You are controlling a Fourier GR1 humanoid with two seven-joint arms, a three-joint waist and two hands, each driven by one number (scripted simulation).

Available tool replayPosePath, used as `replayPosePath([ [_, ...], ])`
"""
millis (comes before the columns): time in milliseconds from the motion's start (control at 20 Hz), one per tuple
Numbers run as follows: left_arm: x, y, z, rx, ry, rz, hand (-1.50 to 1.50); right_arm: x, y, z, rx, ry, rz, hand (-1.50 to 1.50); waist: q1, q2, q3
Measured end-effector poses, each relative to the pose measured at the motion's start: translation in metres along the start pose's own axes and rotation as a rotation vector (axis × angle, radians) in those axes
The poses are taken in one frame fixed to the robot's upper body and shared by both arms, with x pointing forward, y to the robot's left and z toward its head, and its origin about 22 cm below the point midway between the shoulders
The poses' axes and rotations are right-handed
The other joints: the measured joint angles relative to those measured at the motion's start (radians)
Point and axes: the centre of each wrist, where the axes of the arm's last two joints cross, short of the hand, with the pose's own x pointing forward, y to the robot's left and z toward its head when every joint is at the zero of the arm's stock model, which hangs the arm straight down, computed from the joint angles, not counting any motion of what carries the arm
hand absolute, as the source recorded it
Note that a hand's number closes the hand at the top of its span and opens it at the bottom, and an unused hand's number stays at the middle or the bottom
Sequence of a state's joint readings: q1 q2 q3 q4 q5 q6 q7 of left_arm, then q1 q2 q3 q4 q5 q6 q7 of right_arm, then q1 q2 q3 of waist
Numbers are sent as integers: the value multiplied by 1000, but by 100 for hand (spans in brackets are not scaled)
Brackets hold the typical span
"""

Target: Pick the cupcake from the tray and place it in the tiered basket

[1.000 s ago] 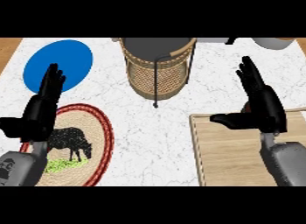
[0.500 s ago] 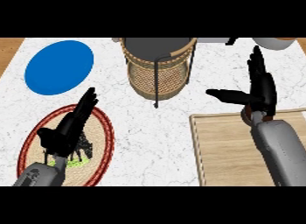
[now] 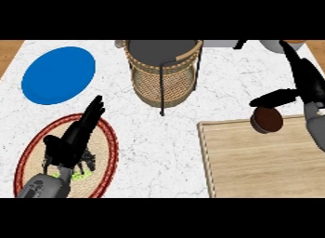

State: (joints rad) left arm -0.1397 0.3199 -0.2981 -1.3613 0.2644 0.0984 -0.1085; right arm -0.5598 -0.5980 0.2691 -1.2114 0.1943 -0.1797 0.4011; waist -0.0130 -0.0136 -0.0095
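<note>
The cupcake (image 3: 267, 119) sits at the far edge of the wooden tray (image 3: 261, 162), just under the right hand (image 3: 309, 88), whose fingers are straight and thumb spread wide — holding nothing. The tiered basket (image 3: 162, 69) stands at the counter's (image 3: 165, 135) back middle; the left hand (image 3: 73, 139) hovers straight-fingered over the red-rimmed woven plate (image 3: 109, 139), near a blue plate (image 3: 59, 75).

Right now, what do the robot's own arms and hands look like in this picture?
Both forearms are smooth grey cylinders with rounded ends, the left entering from the lower edge, the right from the right edge. Each ends in a matte black hand with long slender fingers and a thumb: the left hand and the right hand. No cables or sleeves are visible on either arm, but the left forearm has dark markings.
</note>
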Motion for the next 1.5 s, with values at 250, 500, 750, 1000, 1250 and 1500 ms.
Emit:
replayPosePath([
  [250,-1,0,1,-3,6,-1,0,31,-23,3,173,125,323,-150,1,-4,0],
  [500,-9,-4,3,1,3,5,0,82,-25,19,299,207,459,-150,1,1,4],
  [750,-9,-4,2,-3,-8,5,0,100,-29,37,321,201,455,-150,5,7,7],
  [1000,1,2,-1,-7,-11,5,0,91,-18,44,260,236,490,-150,10,10,8],
  [1250,-6,1,1,-8,-12,9,0,80,-4,43,256,304,545,-150,11,11,8],
  [1500,-5,-7,-2,-9,-15,6,0,57,7,40,284,365,543,-150,12,12,9],
])
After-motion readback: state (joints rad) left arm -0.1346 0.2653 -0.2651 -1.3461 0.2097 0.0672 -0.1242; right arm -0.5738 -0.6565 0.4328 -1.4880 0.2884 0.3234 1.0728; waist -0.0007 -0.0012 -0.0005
